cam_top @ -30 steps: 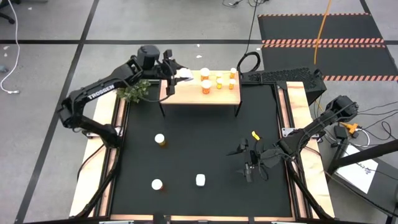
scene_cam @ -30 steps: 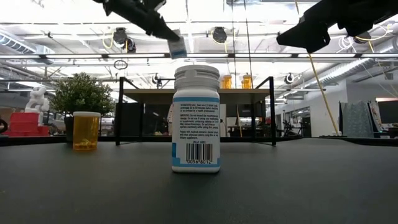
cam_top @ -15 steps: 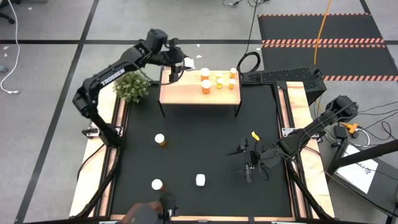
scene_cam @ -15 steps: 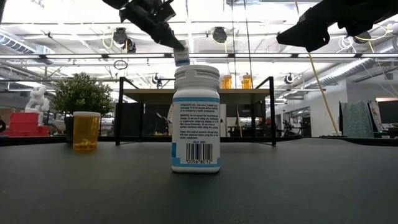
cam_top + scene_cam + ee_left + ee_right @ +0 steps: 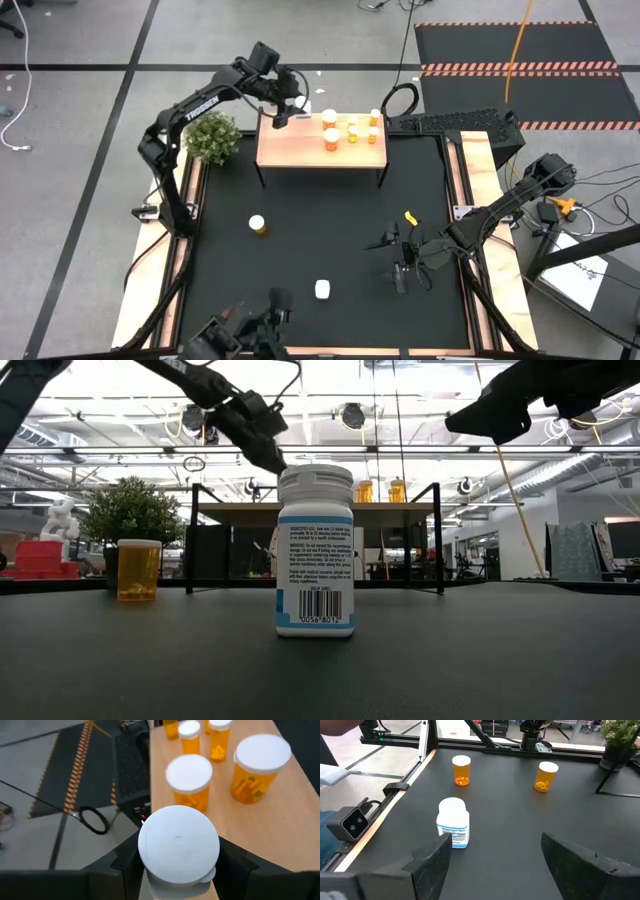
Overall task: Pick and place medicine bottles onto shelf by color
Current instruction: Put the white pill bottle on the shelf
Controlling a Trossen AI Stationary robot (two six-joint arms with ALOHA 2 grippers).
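Note:
The light-wood shelf (image 5: pixel 300 150) stands at the table's far side and carries several orange bottles with white caps (image 5: pixel 331 138). My left gripper (image 5: pixel 292 102) is over the shelf's far left corner, shut on a white bottle (image 5: pixel 178 845). On the black table stand an orange bottle (image 5: pixel 257 225) and a white bottle (image 5: pixel 322 290) on their bases. A second orange bottle (image 5: pixel 461 770) shows only in the right wrist view. My right gripper (image 5: pixel 400 265) is open and empty, low over the table's right part. My left gripper pinches the white bottle between its two fingers (image 5: pixel 125 867), one on each side just below the cap (image 5: pixel 146 865). The fingers slant down from above. The cap faces the wrist camera. The cap hides whether the bottle's base touches the shelf.
A small green plant (image 5: pixel 212 138) stands left of the shelf. A yellow bit (image 5: pixel 410 217) is on my right gripper. A person (image 5: pixel 240 335) leans in at the near edge, left of the middle. Pale wooden rails (image 5: pixel 140 290) run along both sides.
My left gripper has carried the white bottle from the shelf's left end toward the far edge, to the far left corner, staying shut on it. A person has come in over the near edge and now hides the near orange bottle in the high view.

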